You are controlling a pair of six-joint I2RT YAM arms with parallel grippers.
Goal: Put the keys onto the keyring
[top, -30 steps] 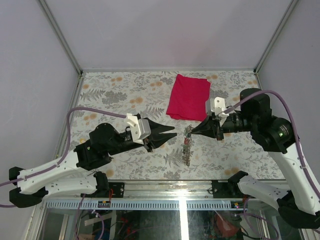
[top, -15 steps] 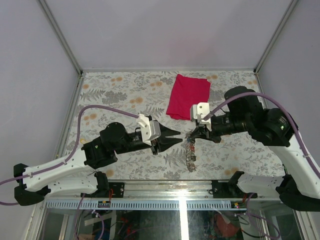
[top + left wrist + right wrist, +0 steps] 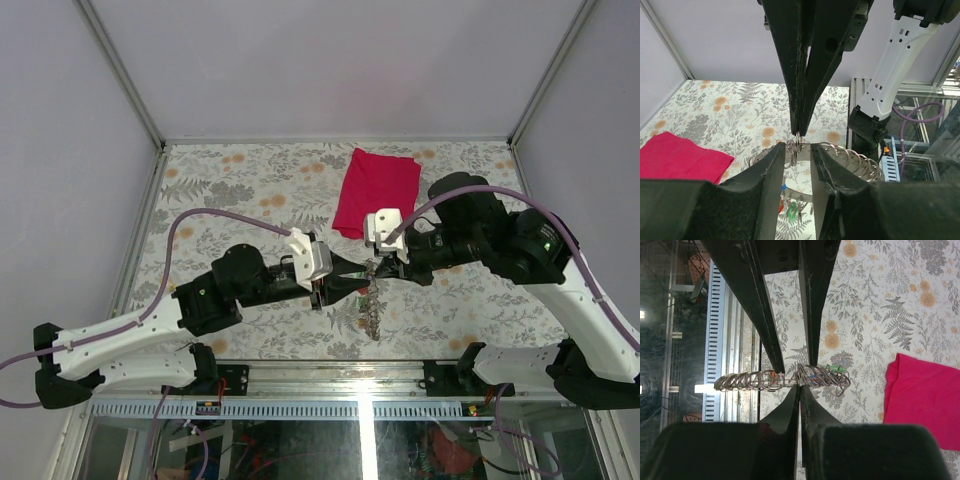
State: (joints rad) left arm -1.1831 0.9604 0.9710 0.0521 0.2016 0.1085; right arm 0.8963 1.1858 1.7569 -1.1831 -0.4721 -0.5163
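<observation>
The setting is a robotics lab cell, not a lived-in room. Two black-and-white robot arms, the left arm (image 3: 125, 345) and the right arm (image 3: 590, 310), are bolted at the near edge of a bench (image 3: 240, 190) covered in a floral-print sheet. Plain pale walls (image 3: 330, 60) and aluminium frame posts (image 3: 120, 68) box it in. Purple cables (image 3: 220, 212) loop off the arms. A slotted cable duct (image 3: 300, 408) runs along the front, with loose wiring (image 3: 250, 455) beneath.
</observation>
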